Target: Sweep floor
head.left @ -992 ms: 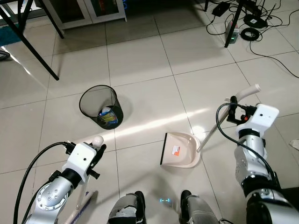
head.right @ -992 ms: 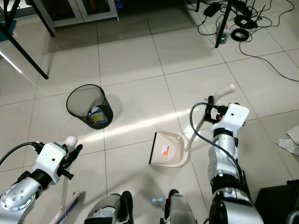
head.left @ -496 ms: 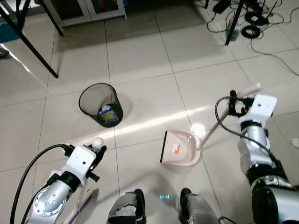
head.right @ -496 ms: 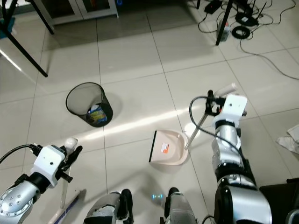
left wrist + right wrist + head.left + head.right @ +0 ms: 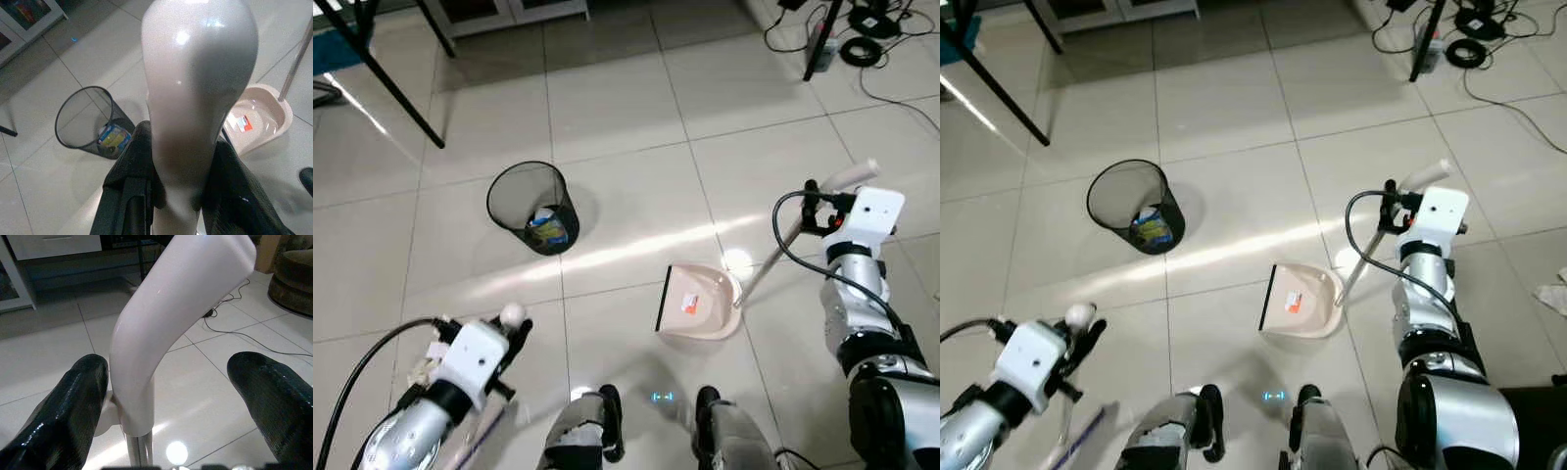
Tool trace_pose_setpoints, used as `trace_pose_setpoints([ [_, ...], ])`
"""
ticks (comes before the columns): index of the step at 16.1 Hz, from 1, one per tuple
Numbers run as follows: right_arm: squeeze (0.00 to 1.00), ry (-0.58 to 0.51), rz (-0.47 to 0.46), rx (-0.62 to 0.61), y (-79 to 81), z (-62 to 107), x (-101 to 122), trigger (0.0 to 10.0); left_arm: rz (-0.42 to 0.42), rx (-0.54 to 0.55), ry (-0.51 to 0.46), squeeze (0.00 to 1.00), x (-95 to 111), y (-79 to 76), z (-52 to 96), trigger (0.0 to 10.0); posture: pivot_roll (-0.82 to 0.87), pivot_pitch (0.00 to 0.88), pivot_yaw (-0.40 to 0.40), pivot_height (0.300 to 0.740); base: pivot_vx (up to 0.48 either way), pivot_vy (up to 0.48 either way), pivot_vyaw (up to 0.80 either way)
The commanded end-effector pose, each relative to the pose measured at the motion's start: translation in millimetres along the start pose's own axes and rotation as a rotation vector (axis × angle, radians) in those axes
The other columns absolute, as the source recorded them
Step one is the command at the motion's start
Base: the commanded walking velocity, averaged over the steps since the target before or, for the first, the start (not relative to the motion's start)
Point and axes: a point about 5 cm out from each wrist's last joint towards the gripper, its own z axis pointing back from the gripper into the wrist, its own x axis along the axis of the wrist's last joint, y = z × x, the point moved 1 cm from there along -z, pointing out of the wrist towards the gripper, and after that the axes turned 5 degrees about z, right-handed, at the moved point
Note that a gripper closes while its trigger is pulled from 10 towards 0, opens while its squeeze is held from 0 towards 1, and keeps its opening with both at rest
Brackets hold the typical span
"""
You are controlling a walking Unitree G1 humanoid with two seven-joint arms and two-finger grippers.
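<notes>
Counted on the tiled floor (image 5: 607,127):
- 1 dustpan (image 5: 698,304), beige, with 1 long handle (image 5: 773,257) capped by 1 white grip (image 5: 166,323).
- 1 wire-mesh waste bin (image 5: 530,205), black; contents inside, number not resolvable.
- 1 broom handle (image 5: 195,98), rounded pale top.
- 2 end effectors: left end effector (image 5: 176,196), right end effector (image 5: 181,401); 2 black fingers each.
- 2 robot feet (image 5: 597,441).
- 1 power strip (image 5: 819,39) with several cables (image 5: 876,24), not separable for counting.
- 2 dark furniture legs (image 5: 401,93) at upper left.
</notes>
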Motion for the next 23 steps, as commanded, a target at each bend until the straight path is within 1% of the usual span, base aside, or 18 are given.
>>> trace_pose_setpoints([
  [1,0.00,0.080,-0.003,0.000,-1.3,8.3,-17,10.0,-0.031,0.004,0.037,0.00,-2,2.3,10.4,10.0,0.31,0.343,0.148,0.740,0.000,0.000,0.00],
  [4,0.00,0.058,-0.009,-0.031,-9.4,5.6,-12,10.0,-0.035,0.001,0.041,0.00,1,-1.0,17.2,10.0,0.31,0.346,0.155,0.740,0.000,0.000,0.00],
  [7,0.00,0.012,-0.025,-0.060,-18.7,0.8,-3,10.0,-0.035,-0.001,0.046,0.00,3,-6.4,23.6,10.0,0.31,0.365,0.157,0.740,0.000,0.000,0.00],
  [10,0.00,-0.015,-0.026,-0.056,-20.4,-2.2,3,10.0,-0.034,0.001,0.054,0.00,3,-7.5,25.1,10.0,0.31,0.361,0.152,0.740,0.000,0.000,0.00],
  [15,0.00,-0.051,-0.030,-0.035,-19.0,-6.0,11,10.0,-0.025,-0.002,0.054,0.00,3,-7.2,21.1,10.0,0.29,0.355,0.146,0.740,0.000,0.000,0.00],
  [18,0.00,-0.079,-0.053,-0.050,-21.8,-4.6,13,10.0,-0.021,-0.003,0.050,0.00,2,-6.6,18.9,10.0,0.28,0.343,0.141,0.740,0.000,0.000,0.00],
  [22,0.00,-0.138,-0.066,-0.060,-28.2,-3.3,19,10.0,-0.015,-0.008,0.041,0.00,1,-5.8,11.9,10.0,0.26,0.332,0.137,0.740,0.000,0.000,0.00],
  [23,0.00,-0.134,-0.063,-0.056,-29.1,-3.1,19,10.0,-0.015,-0.009,0.039,0.00,1,-5.2,9.4,10.0,0.25,0.329,0.136,0.740,0.000,0.000,0.00],
])
